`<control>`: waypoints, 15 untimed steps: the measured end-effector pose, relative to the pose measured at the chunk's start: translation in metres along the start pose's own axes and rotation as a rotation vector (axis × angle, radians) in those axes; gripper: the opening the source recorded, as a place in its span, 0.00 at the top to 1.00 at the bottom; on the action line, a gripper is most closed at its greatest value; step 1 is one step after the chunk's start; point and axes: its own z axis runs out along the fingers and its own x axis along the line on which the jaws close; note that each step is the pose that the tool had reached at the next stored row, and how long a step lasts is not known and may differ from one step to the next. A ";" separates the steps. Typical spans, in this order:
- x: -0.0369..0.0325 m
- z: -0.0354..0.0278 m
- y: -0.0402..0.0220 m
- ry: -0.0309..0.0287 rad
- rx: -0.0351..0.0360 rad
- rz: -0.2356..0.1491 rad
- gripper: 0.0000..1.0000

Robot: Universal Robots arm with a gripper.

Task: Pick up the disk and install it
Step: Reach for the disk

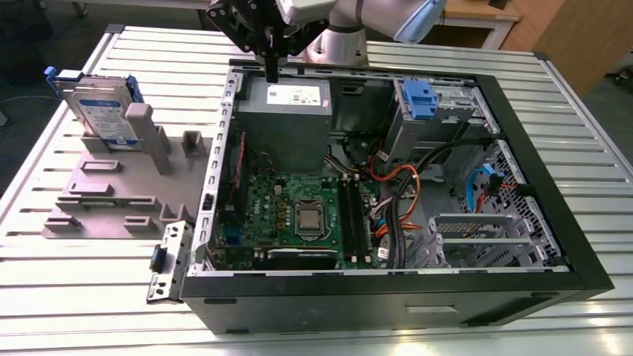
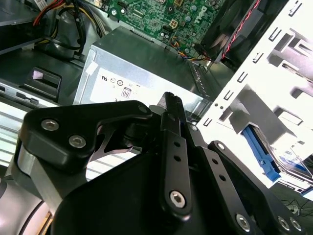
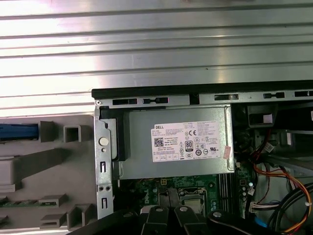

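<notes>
None of it is done: the disk [image 1: 99,113] stands in the grey holder [image 1: 109,185], exterior view's left; the gripper [image 1: 270,73], fingers together and empty, hangs well apart.

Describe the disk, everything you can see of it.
The disk is a flat silver rectangle with a white-and-blue label on its face and blue plastic rails along its edges. It stands on edge, roughly upright, in a slot of the grey holder on the exterior view's left, outside the case. A grey post of the holder hides one lower corner. Only the holder touches it; the gripper is apart, over the case.
</notes>
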 end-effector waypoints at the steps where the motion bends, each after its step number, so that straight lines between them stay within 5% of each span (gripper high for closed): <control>1: 0.0002 0.0000 0.0000 0.0000 0.0000 0.000 0.89; 15: 0.0074 0.0000 -0.0005 0.0000 0.0000 0.000 0.89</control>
